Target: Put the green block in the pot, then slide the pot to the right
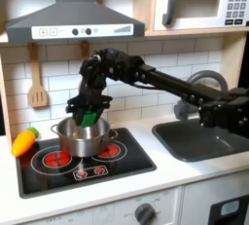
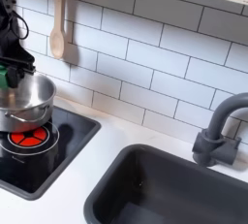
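The shiny steel pot [image 1: 82, 138] [image 2: 26, 100] stands at the back of the toy stove, between the two burners, in both exterior views. Right over its opening hangs my black gripper [image 1: 88, 115] [image 2: 10, 71], pointing down, shut on the small green block [image 1: 90, 119] [image 2: 5, 75]. The block sits at about the height of the pot's rim, still between the fingers. In the second exterior view the gripper and block are cut off by the left edge.
An orange carrot [image 1: 23, 142] with a green top lies left of the pot. The black stove top [image 1: 136, 159] has red burners [image 2: 29, 139]. A dark sink [image 1: 199, 139] [image 2: 165, 191] with a grey faucet [image 1: 208, 79] [image 2: 219, 131] is at the right. A wooden spatula [image 1: 37, 86] [image 2: 58, 22] hangs on the tiled wall.
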### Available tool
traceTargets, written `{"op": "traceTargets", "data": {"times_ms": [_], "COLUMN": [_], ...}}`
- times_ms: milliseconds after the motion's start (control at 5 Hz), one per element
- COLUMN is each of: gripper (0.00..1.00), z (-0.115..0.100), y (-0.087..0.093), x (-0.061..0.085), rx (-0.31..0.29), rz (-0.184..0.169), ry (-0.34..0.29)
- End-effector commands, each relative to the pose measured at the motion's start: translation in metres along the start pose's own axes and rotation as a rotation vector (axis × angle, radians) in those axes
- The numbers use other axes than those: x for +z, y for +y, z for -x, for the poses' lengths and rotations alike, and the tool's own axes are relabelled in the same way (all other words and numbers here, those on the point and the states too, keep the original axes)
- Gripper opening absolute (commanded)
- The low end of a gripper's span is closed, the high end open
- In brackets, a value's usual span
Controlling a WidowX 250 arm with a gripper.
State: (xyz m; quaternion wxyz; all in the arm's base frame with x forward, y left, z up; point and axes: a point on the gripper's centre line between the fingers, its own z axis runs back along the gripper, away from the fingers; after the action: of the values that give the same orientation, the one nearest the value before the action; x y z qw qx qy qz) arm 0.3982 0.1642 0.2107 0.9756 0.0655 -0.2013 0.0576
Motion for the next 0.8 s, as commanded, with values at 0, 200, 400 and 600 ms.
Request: {"op": "traceTargets", "data": {"times_ms": [0,200,400,600], "gripper": [1.00,1.00,1.00,1.00], "z": [-0.003,-0.002,0.006,0.016], "y": [0.000,-0.002,-0.007,-0.015], "x": [0.000,-0.001,-0.011,-0.024], "rx": [-0.027,-0.026,-0.030,-0.039], "rz": [0.003,0.001,0.003,0.011], "ry": [-0.005,-0.005,0.024,0.077]}}
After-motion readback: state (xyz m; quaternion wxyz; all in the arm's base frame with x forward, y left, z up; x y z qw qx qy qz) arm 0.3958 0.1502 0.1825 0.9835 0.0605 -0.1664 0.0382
